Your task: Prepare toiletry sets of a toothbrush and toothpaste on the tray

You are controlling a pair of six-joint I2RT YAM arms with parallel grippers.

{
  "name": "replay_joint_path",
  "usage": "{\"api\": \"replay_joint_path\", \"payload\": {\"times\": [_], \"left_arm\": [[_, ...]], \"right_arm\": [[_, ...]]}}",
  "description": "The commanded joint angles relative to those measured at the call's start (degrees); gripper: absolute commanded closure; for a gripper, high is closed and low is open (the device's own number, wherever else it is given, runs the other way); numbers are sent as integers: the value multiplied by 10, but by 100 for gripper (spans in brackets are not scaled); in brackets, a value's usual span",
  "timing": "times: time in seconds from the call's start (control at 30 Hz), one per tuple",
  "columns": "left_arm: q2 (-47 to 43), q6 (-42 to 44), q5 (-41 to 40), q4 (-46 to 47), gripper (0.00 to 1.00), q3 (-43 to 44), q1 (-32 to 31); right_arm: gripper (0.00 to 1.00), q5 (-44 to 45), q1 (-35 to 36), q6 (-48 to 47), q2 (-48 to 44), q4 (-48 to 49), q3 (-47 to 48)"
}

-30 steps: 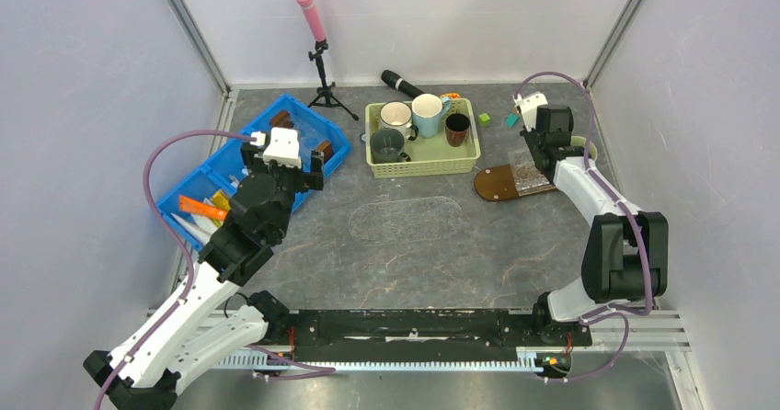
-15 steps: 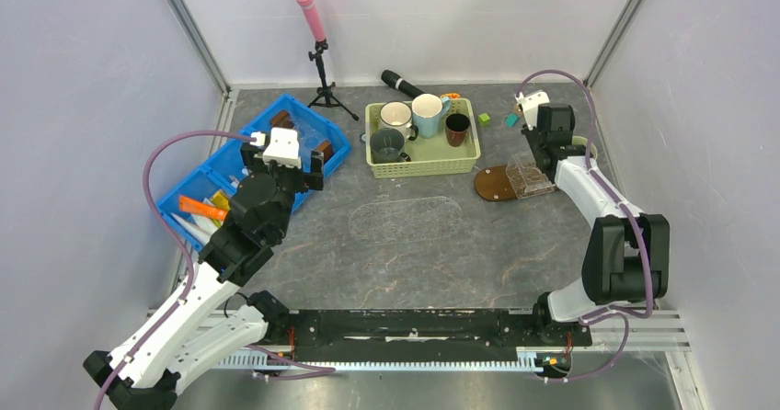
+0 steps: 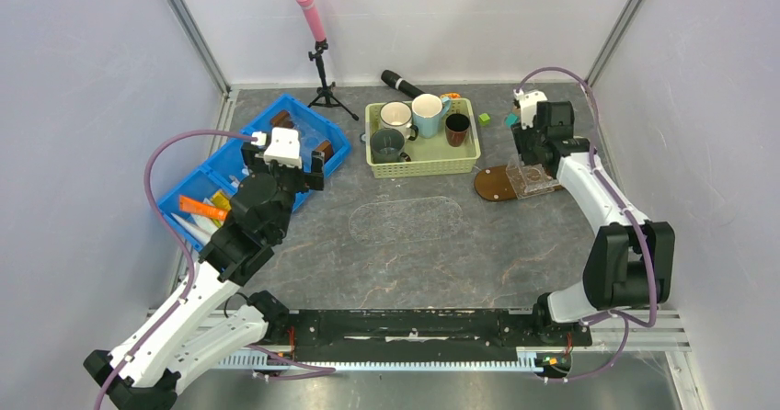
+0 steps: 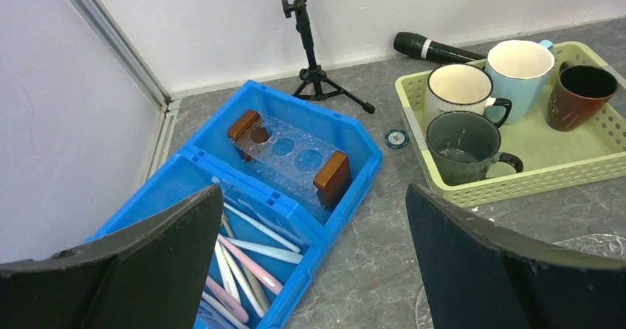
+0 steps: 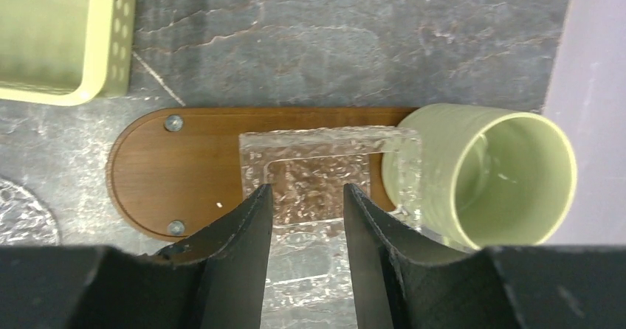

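The tray, a dark-brown oval board, lies right of the green basket, and it also shows in the right wrist view. A clear textured plastic piece lies on its right end. My right gripper hovers above that piece, jaws a narrow gap apart, holding nothing. Several pale toothbrushes lie in the blue divided bin. An orange toothpaste tube lies in its near-left compartment. My left gripper is wide open and empty above the bin's right edge.
A pale green slotted basket holds several mugs. A pale green cup touches the tray's right end. A clear holder with brown ends sits in the bin. A clear oval sheet lies mid-table. A pink-topped tripod and black microphone stand behind.
My right gripper has moved slightly left above the tray, and the clear piece stays on the board. The left arm has not moved.
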Motion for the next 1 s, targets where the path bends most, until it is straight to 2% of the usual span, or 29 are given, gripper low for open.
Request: {"api": "replay_joint_path", "payload": {"times": [0.0,0.2,0.67,0.97], "left_arm": [[2,-12,-5,26,0,0,1],[2,-10,-6,26,0,-1,1],[3,-7,-7,28,0,-2,1],[3,-7,-7,28,0,-2,1]], "right_arm": [[54,-40,13,25,15,-21,23],[58,-50,18,31,38,-22,20],[85,-10,18,-16,73,-24,34],[90,22,18,-12,77,-23,43]]}}
